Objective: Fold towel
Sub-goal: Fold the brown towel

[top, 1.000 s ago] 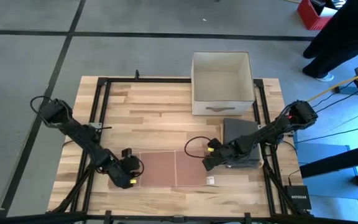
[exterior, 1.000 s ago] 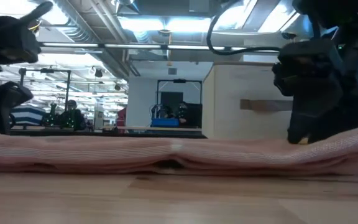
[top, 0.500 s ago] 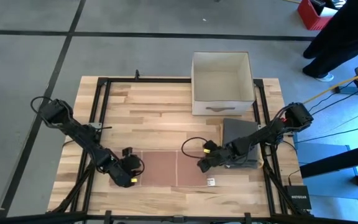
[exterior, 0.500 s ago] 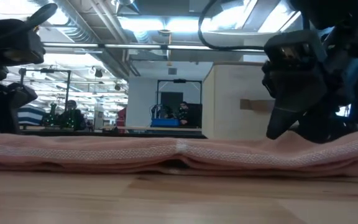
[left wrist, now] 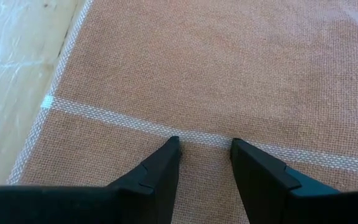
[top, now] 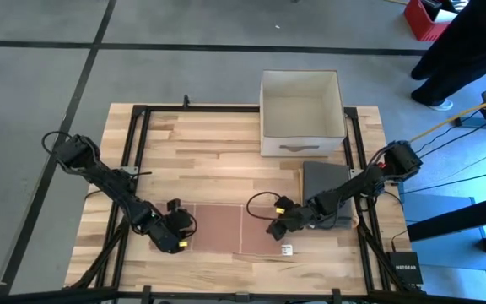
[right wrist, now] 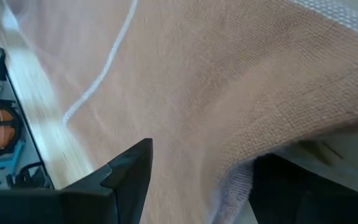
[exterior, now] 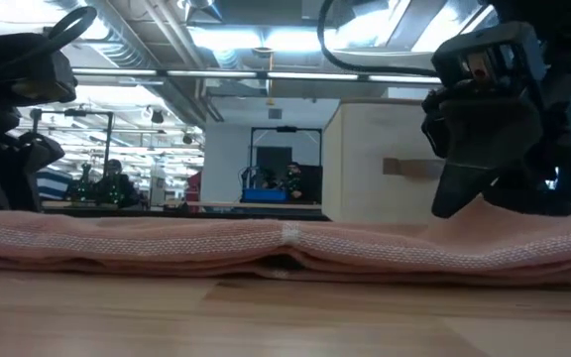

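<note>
A brownish-pink towel point(top: 226, 226) with thin white stripes lies flat along the table's near edge; in the low view it is a long low band point(exterior: 216, 243). My left gripper point(top: 178, 239) stands open over the towel's left end, its two fingertips point(left wrist: 173, 146) at a white stripe point(left wrist: 104, 118). My right gripper point(top: 275, 230) is open at the towel's right end, slanting down from the right, with the towel's edge between its fingers point(right wrist: 201, 165). That end sits slightly raised point(exterior: 553, 223). My left gripper has both open fingertips down on the towel's top face at the white stripe point(left wrist: 204, 138) near the left end, slanting down from the left; whether they press the cloth I cannot tell. My right gripper has one finger point(right wrist: 297, 186) under the towel's right edge point(right wrist: 229, 180), which drapes over it. The other finger point(right wrist: 129, 171) stands above the cloth. The jaws stand apart, nothing pinched.
A white open box point(top: 302, 114) stands at the back of the table. A dark grey flat thing point(top: 326, 181) lies under my right arm. A small white tag point(top: 286, 248) sits by the towel's near right corner. A person stands beyond the far right corner point(top: 462, 51).
My right gripper has moved a little toward the table's left, in over the towel's right end, and tipped further down. Its jaws have stayed apart. The towel has stayed flat on the table.
</note>
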`<action>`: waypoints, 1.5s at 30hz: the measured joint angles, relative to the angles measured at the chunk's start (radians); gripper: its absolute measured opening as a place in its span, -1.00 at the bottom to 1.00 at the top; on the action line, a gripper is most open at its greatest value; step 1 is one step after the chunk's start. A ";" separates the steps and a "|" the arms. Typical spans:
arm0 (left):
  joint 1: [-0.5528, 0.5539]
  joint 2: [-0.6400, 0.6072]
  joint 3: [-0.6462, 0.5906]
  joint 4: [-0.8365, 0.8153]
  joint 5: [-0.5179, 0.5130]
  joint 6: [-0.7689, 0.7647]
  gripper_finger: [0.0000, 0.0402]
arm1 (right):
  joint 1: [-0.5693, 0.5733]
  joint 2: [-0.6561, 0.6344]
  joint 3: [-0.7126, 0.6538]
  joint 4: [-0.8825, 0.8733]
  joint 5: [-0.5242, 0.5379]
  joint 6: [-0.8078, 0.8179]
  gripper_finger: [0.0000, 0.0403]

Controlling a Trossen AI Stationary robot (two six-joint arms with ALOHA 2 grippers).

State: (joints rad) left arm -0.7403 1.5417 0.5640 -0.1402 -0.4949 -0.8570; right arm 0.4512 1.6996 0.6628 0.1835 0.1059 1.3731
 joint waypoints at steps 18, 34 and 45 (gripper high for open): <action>0.051 -0.068 0.140 -0.081 0.070 0.121 -0.31 | 0.007 0.012 0.001 -0.001 0.142 -0.109 -0.92; 0.274 0.210 0.148 0.481 0.033 0.547 -0.31 | 0.005 0.008 0.014 -0.001 0.200 -0.075 -0.88; 0.308 0.339 0.151 0.570 0.032 0.513 -0.31 | -0.022 0.007 0.163 0.001 0.216 -0.101 -0.89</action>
State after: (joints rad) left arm -0.4326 1.8805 0.7151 0.4293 -0.4633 -0.3442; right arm 0.4296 1.7061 0.8254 0.1841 0.3217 1.2724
